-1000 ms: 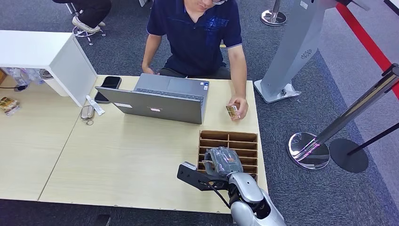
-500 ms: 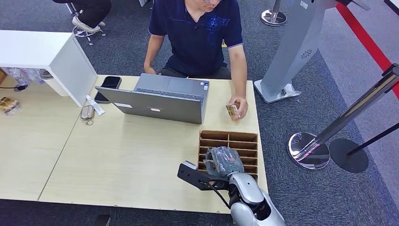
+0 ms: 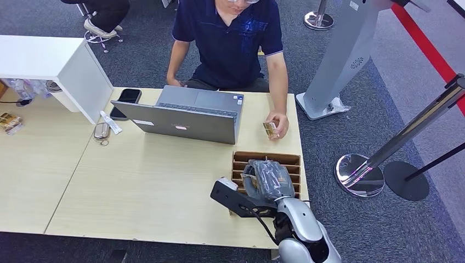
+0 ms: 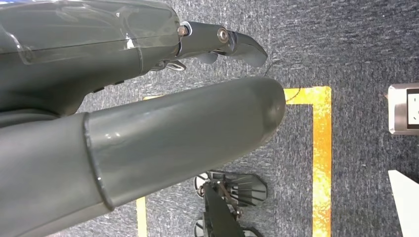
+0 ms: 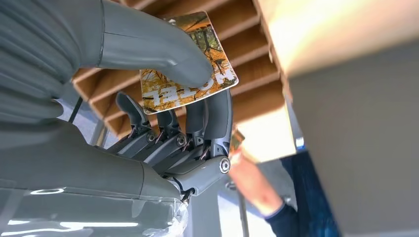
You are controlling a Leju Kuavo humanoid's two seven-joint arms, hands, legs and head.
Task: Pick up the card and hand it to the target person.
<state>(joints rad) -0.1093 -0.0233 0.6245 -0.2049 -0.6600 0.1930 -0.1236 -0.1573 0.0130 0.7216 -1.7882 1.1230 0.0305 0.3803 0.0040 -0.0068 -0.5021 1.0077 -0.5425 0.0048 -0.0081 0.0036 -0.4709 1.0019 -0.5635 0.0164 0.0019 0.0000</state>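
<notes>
One card (image 5: 190, 61) sits pinched between my right robot hand's (image 5: 163, 118) thumb and fingers, just above the brown slotted organizer (image 3: 267, 160) at the near edge of the desk (image 3: 153, 181). The pinch looks shallow, so I judge the card could slip or twist as I carry it, or catch on a divider. My left robot hand (image 4: 148, 113) hangs over carpet, holding nothing. Farther off, the person's hand (image 3: 278, 125) already holds a similar card beside the laptop (image 3: 181, 118); reaching out, I might bump either.
</notes>
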